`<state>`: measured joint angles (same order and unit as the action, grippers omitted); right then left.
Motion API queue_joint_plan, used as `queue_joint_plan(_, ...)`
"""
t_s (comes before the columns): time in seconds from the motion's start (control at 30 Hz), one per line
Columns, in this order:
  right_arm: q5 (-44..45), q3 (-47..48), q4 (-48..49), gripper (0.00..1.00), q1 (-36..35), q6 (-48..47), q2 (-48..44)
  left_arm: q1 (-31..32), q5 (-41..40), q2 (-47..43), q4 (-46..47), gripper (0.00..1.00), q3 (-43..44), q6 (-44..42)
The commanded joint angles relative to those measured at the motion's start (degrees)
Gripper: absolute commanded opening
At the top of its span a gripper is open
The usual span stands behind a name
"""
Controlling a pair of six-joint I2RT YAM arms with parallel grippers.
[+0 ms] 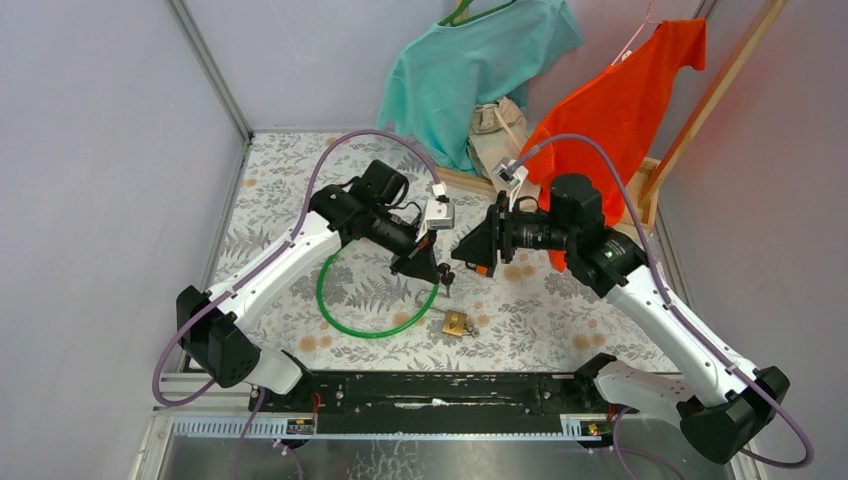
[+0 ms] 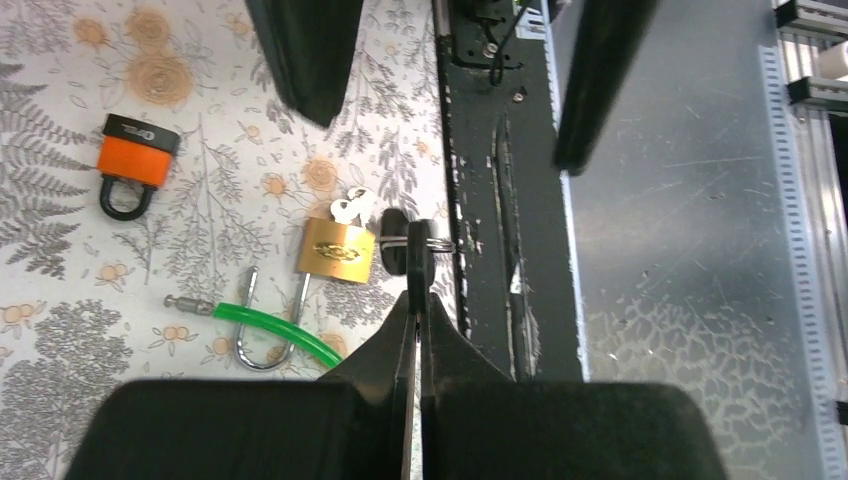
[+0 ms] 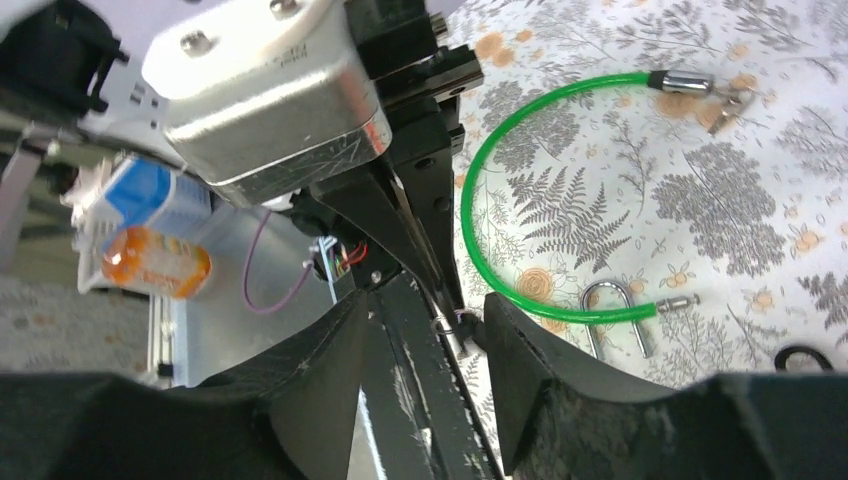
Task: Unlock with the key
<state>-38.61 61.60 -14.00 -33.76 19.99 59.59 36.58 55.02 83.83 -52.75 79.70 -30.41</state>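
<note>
Key (image 2: 398,243) clamped in the left gripper (image 2: 413,296), fingers pressed tight together, black head and small wire ring poking out just past the tips. Carried over the floral table (image 1: 560,310), just beside the right edge of the brass padlock (image 2: 338,250) in the left wrist view; not in contact with it. Right gripper (image 3: 420,335) spread apart, one finger on each side of the left gripper's tip and the ring, gripping nothing. Brass padlock flat on the table, its shackle (image 2: 262,338) crossing the green cable (image 2: 275,322), a pair of silver keys (image 2: 347,207) just beside the body's opposite end. Orange padlock (image 2: 135,160) well apart, toward the left edge of that view.
</note>
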Motion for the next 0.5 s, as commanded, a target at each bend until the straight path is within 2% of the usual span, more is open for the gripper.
queue_joint_plan(0.0,-11.0,1.6,3.8,0.51,-0.2,-10.7,2.8,-0.4,4.1,-0.8,-6.1,0.00,3.3,-1.7)
queue_joint_plan(0.23,-17.9,1.0,7.1,0.49,-1.5,-11.6,5.5,-0.4,5.8,-0.6,-8.6,0.00,5.4,-1.8)
queue_joint_plan(0.47,-18.6,-0.2,8.2,0.44,-3.7,-11.3,6.0,-0.4,5.7,0.9,-10.6,0.00,7.2,-1.8)
